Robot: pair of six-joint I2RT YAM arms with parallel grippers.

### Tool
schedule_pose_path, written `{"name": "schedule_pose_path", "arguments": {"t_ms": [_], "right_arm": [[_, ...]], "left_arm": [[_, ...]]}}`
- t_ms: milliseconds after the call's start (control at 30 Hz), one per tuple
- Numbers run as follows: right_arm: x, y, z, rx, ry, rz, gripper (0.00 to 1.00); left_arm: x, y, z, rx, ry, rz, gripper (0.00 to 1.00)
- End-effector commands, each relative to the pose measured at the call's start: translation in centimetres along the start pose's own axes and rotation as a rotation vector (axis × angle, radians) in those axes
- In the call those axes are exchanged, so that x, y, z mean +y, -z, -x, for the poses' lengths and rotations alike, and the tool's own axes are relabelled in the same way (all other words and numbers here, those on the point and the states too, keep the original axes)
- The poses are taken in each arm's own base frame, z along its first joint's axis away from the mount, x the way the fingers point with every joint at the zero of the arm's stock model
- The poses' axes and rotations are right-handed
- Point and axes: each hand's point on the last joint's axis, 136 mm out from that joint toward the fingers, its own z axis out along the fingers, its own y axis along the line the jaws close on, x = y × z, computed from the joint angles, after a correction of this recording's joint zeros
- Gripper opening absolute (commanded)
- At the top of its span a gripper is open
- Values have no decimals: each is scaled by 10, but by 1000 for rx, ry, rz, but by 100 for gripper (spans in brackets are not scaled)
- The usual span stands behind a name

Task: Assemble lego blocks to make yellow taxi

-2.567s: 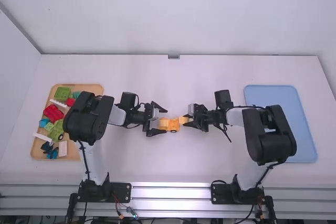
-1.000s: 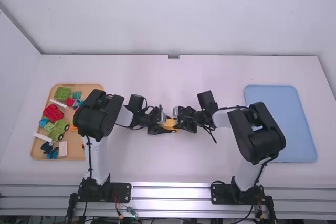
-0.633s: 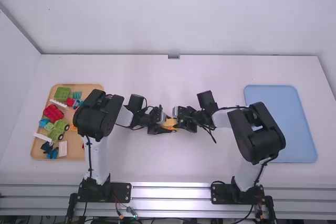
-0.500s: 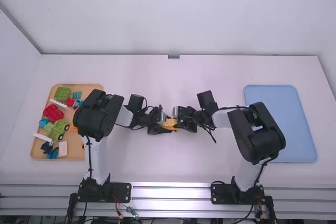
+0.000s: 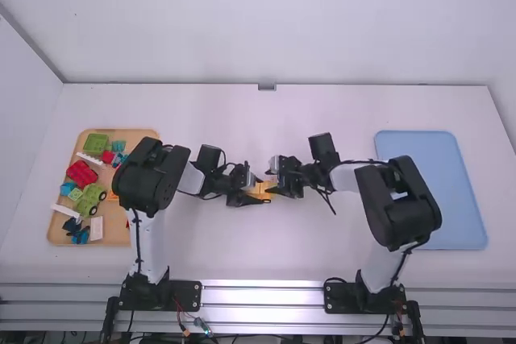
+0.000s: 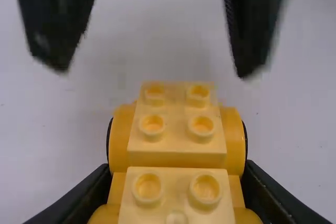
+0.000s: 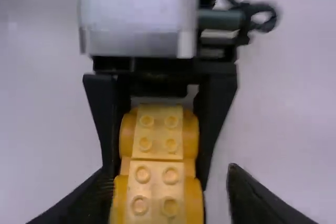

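Because the black fingers crowd in from both ends, the high view shows me just slivers of the yellow taxi (image 6: 178,153). My left gripper (image 5: 260,190) has it clamped by its rounded sides; my right gripper (image 5: 271,182) stands wide at the opposite end, its tips apart and blurred in both wrist views. The taxi's underside is hidden. Each wrist view shows paired studs on top, the nearer section cut off; the right one also shows my left gripper's fingers along the far section. To the left gripper's left, my left arm (image 5: 149,175) hides part of the wooden tray (image 5: 145,133) and its coloured blocks (image 5: 81,173). The blue tray (image 5: 427,147) sits right of my right gripper, partly behind my right arm (image 5: 403,203). The desk (image 5: 266,255) reaches past both grippers to its far edge.
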Motion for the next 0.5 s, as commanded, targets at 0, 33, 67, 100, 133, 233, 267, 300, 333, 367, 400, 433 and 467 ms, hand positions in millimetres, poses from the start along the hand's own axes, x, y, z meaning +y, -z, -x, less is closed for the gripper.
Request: {"name": "schedule_pose_path", "arguments": {"t_ms": [0,33,67,100,133,233,267,300,333,367,400,433,467], "right_arm": [[-1,10,17,-114,13,37,16],[-2,10,15,-101,10,29,2],[-3,9,11,-80,2,23,0],[-3,8,10,-75,1,21,0],[-2,4,1,-18,-13,10,0],[-1,-5,-15,100,-56,-14,0],[-1,-6,-19,124,-68,-21,0],[-1,-7,-20,137,-72,-24,0],[3,-12,-26,183,-68,-23,0],[5,-14,-28,208,-67,-22,0],[6,-16,-31,231,-74,-28,0],[6,-17,-33,244,-82,-33,0],[5,-19,-36,272,-97,-46,0]], "left_arm": [[-5,-3,-4,8,28,-12,49],[-5,-3,-4,9,29,-12,49],[-5,-3,-4,9,30,-12,49],[-5,-3,-4,9,30,-12,49],[-5,-3,-4,9,29,-11,49],[-5,-3,-4,9,37,-11,49],[-4,-3,-5,10,43,-8,49],[-4,-3,-4,10,44,-8,49],[-4,-2,-5,10,42,-8,48],[-4,-3,-4,11,43,-9,48],[-4,-3,-4,10,42,-9,48],[-4,-3,-4,10,40,-8,48],[-4,-3,-5,10,41,-8,48]]}}
